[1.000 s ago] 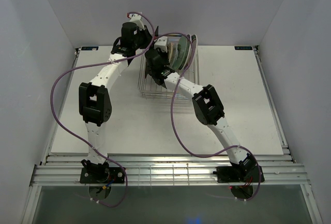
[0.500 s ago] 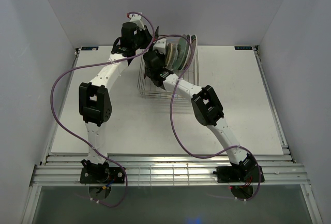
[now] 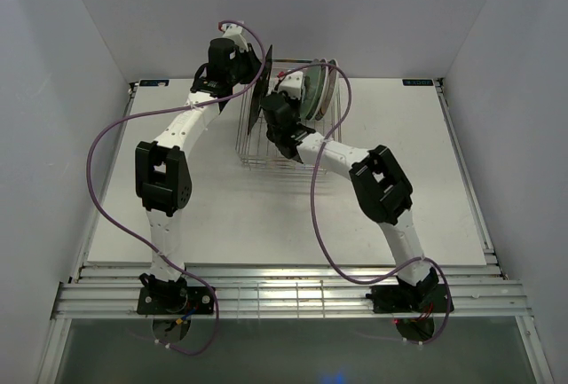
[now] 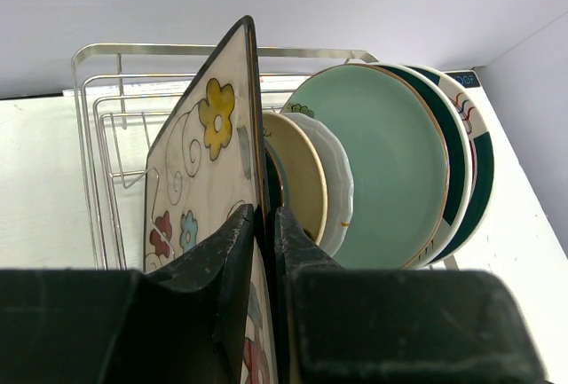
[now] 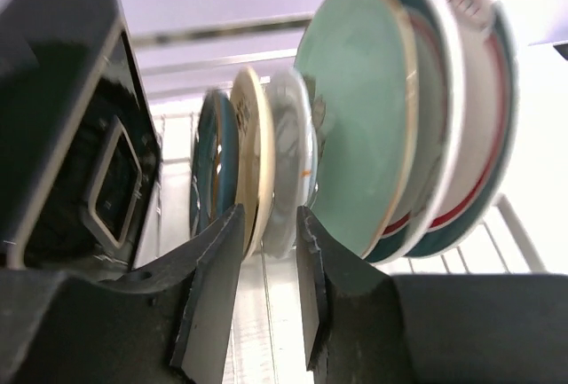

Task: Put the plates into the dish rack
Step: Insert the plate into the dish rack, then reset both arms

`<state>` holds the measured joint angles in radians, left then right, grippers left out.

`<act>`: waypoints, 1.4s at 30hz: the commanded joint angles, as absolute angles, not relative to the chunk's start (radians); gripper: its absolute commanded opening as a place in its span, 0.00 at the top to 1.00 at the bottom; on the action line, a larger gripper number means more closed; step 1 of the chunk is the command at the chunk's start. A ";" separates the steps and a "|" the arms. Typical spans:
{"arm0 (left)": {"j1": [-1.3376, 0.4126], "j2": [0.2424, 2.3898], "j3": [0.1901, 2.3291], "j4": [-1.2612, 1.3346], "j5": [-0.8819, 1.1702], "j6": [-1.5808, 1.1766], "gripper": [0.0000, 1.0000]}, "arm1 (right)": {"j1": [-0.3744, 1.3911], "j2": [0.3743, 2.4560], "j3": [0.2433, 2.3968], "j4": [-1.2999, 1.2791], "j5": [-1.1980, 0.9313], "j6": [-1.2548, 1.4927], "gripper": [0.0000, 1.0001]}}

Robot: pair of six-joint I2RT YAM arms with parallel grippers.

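Observation:
My left gripper (image 4: pixel 264 224) is shut on the upper edge of the square floral plate (image 4: pixel 204 171), holding it upright over the left end of the dish rack (image 4: pixel 98 136). In the top view this plate (image 3: pixel 265 74) stands edge-on beside the left gripper (image 3: pixel 256 78). Several plates stand in the rack: dark teal (image 5: pixel 213 171), cream (image 5: pixel 253 153), blue-grey (image 5: pixel 288 153), pale green (image 5: pixel 355 109) and two teal-red rimmed white ones (image 5: pixel 470 127). My right gripper (image 5: pixel 271 251) is open inside the rack (image 3: pixel 330 131), just short of the cream and blue-grey plates, with nothing between its fingers.
The floral plate's black underside fills the left side of the right wrist view, close to the right gripper. The rack stands at the back middle of the white table (image 3: pixel 399 180), near the rear wall. Purple cables (image 3: pixel 311 215) loop off both arms.
The right gripper's jaws have spread apart, and the right arm's elbow has swung to the right. The left arm has held still with the floral plate.

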<state>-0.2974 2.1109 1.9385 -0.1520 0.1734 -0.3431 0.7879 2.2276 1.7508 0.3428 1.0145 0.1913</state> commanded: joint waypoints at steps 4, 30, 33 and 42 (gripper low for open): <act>-0.285 2.109 1.948 -0.259 0.201 -0.342 0.80 | 0.801 2.040 1.599 0.523 1.012 0.210 0.64; -0.285 2.172 2.022 -0.310 0.330 -0.351 0.61 | 0.805 1.500 0.830 0.704 0.982 0.365 0.66; -0.285 2.174 2.019 -0.310 0.333 -0.347 0.59 | 0.805 1.457 0.776 0.707 0.982 0.383 0.66; -0.290 2.210 2.039 -0.330 0.393 -0.324 0.53 | 0.805 1.338 0.646 0.706 0.988 0.417 0.66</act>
<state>-0.3000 2.1872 2.0300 -0.2401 0.3779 -0.3561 0.8017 1.3880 0.6720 0.6529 0.9588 0.3798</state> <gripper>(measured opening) 0.464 0.341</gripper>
